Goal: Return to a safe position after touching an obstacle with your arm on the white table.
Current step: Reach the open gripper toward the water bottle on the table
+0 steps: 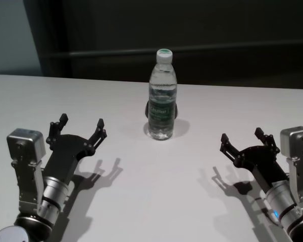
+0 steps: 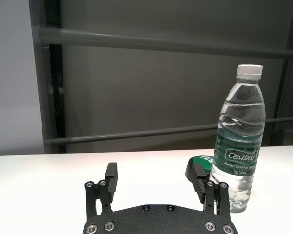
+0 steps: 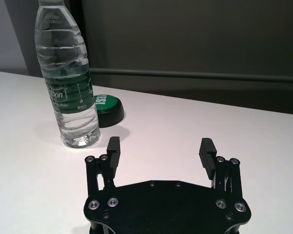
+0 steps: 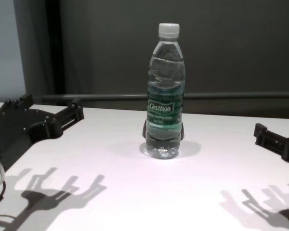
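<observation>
Bottle point(image 1: 162, 96) upright at centre of white table point(image 1: 151, 201); left gripper point(image 1: 81, 127) lower left, right gripper point(image 1: 245, 140) lower right, fingers wide, empty.

Left arm is reaching forward from the near left, forearm angling up and inward, with the left gripper point(image 1: 82, 130) hovering with its two black fingers spread wide, holding nothing. Right arm is mirroring it from the near right, the right gripper point(image 1: 244, 140) likewise hanging with fingers spread apart and nothing between them.
</observation>
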